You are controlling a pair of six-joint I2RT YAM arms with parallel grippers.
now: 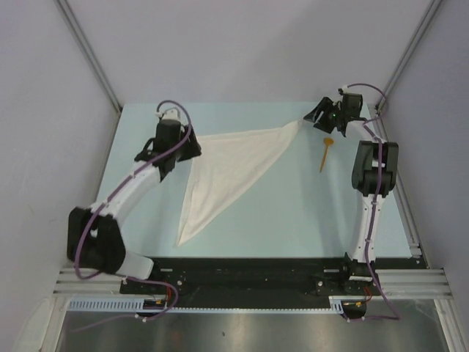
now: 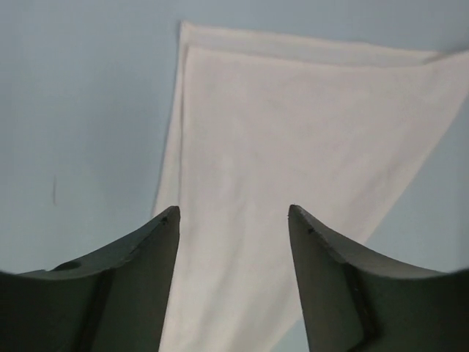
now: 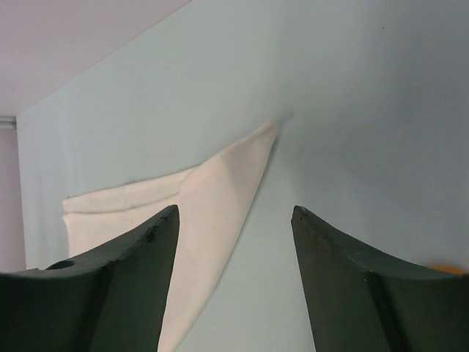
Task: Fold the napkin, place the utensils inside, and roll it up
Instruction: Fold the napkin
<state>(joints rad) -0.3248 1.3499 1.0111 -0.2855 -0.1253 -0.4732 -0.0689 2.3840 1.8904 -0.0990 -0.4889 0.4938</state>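
One napkin [image 1: 234, 172], one spoon [image 1: 326, 152], two open claws.

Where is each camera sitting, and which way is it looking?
Top camera: fixed above and behind the arms, looking down on the pale blue table, the folded cream-white cloth napkin and the small orange-brown spoon; both whole arms show.
Left wrist camera: on the left arm, looking past the open left gripper onto the napkin.
Right wrist camera: on the right arm, looking past the open right gripper at the napkin's pointed corner.
Shared: all three views show the napkin and the table.
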